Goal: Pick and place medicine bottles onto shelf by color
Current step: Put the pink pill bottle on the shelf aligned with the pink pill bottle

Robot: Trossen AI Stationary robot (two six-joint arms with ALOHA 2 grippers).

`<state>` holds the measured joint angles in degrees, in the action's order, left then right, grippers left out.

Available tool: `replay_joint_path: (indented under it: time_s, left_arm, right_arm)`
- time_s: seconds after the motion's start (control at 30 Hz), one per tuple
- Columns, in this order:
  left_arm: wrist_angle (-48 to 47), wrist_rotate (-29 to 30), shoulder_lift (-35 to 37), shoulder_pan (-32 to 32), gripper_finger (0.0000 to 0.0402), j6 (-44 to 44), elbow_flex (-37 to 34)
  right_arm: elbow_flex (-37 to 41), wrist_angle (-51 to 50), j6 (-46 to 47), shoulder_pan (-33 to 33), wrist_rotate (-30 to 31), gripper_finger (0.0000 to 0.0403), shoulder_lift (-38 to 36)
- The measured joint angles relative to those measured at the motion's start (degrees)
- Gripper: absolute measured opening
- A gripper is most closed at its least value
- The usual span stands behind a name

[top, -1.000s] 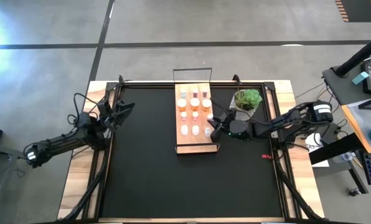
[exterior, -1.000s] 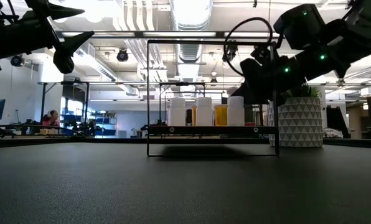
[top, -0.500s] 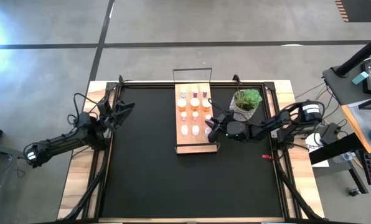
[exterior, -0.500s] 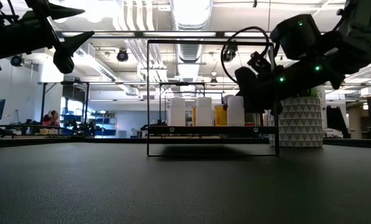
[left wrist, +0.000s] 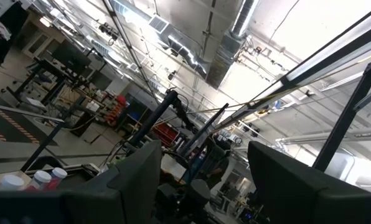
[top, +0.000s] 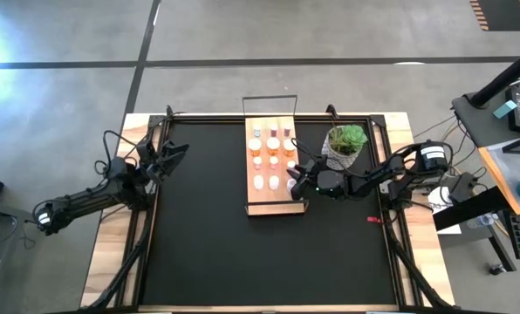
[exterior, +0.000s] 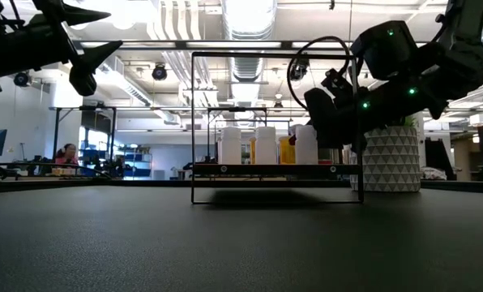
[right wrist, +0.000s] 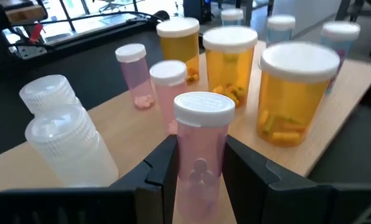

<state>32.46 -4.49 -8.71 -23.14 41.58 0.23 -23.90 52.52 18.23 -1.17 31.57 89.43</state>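
Note:
The light-wood shelf (top: 282,206) lies at the middle of the black mat's far edge, and several bottles (top: 273,144) stand on it in rows. In the right wrist view these are orange ones (right wrist: 294,93), pink ones (right wrist: 136,74) and white ones (right wrist: 67,143). My right gripper (top: 296,180) is at the shelf's right edge, shut on a pink bottle (right wrist: 201,134) with a white cap. It also shows in the low view (exterior: 321,122). My left gripper (top: 178,150) hangs open and empty, raised over the mat's far left corner. My right gripper pinches the pink bottle's body (right wrist: 201,163) between its two fingers (right wrist: 162,171), just below the white cap. The fingers come roughly level from the table's right side. The bottle stands upright over the shelf board's right edge; the fingers hide its bottom.
A green plant in a white pot (top: 345,144) stands just right of the shelf, close behind my right arm. The shelf's thin dark wire frame (exterior: 194,122) rises at its ends. A small red thing (top: 373,219) lies on the mat at the right.
My right gripper has barely moved; it is still at the shelf's right side, holding the pink bottle upright.

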Motion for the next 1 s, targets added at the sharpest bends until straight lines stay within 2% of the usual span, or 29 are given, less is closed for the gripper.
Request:
replay_joint_path:
  time_s: [0.43, 1.0]
  left_arm:
    - [0.0, 0.0, 0.0, 0.0, 0.0224, 0.0, 0.0]
    - [0.0, 0.0, 0.0, 0.0, 0.0224, 0.0, 0.0]
  right_arm:
    - [0.0, 1.1, -3.9, 0.0, 0.2, 0.01, 0.8]
    - [0.1, 12.0, -4.8, -0.4, 1.2, 0.01, 7.2]
